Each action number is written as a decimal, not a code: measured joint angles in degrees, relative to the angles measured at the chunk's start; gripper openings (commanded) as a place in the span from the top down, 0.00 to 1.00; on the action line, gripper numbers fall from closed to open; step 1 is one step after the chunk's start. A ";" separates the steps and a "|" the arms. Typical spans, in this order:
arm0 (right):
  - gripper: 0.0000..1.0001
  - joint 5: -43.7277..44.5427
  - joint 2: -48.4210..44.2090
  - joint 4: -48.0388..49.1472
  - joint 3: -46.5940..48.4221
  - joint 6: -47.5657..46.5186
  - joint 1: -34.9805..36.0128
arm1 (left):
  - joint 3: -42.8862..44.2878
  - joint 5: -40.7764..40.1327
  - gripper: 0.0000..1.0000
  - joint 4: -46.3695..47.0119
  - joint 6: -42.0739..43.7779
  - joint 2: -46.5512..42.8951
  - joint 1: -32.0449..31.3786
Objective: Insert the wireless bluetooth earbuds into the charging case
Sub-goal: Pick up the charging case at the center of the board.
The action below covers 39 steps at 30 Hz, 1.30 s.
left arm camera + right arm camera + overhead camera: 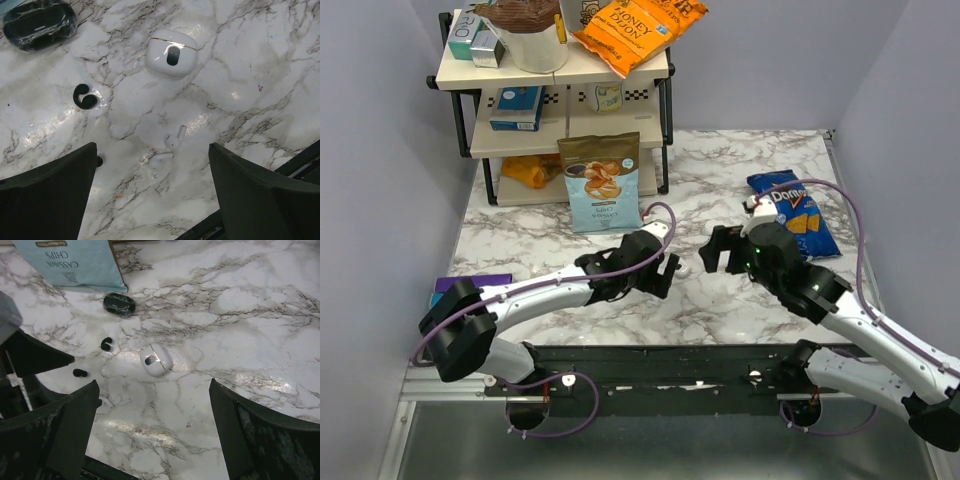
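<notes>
Gaping empty: left tool [152,147], right tool [153,385] | second black earbud [80,372] fully visible right-wrist only

Cassava chips bag [603,185] stands before shelf [548,76]; Doritos bag [802,215] lies flat.

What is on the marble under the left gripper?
Below the open left gripper lie two white earbuds, with a white case and one black earbud farther out. A second black earbud peeks past a finger, mostly covered in that wrist view.

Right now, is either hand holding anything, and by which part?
Nothing is held: the left hand and the right hand both hang open above the table.
</notes>
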 measured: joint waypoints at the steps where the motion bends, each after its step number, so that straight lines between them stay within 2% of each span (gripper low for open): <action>1: 0.00 0.07 -1.49 0.00 -0.35 0.17 0.00 | 0.17 0.37 0.01 0.48 1.05 0.90 0.00; 4: 0.00 0.04 -5.60 -0.02 -1.03 0.39 0.00 | 1.90 1.07 0.01 0.44 4.04 3.54 0.00; 6: 0.00 -0.24 -7.67 -0.04 -1.27 0.39 0.00 | 5.20 1.42 0.07 -0.28 6.47 6.45 0.00; 10: 0.00 -1.40 -10.69 -0.37 -1.64 0.74 0.00 | 13.92 2.25 0.11 -1.53 10.93 14.08 0.00; 16: 0.00 -1.88 -14.53 -2.19 -1.99 1.31 0.00 | 20.63 3.65 0.19 -4.13 14.34 21.77 0.02; 25: 0.00 -2.01 -16.98 -4.22 -2.01 1.88 0.00 | 23.26 5.01 0.22 -7.54 15.78 27.98 0.07; 39: 0.00 -2.36 -18.38 -5.77 -2.75 2.36 0.00 | 28.00 6.88 0.23 -7.93 15.82 32.94 2.43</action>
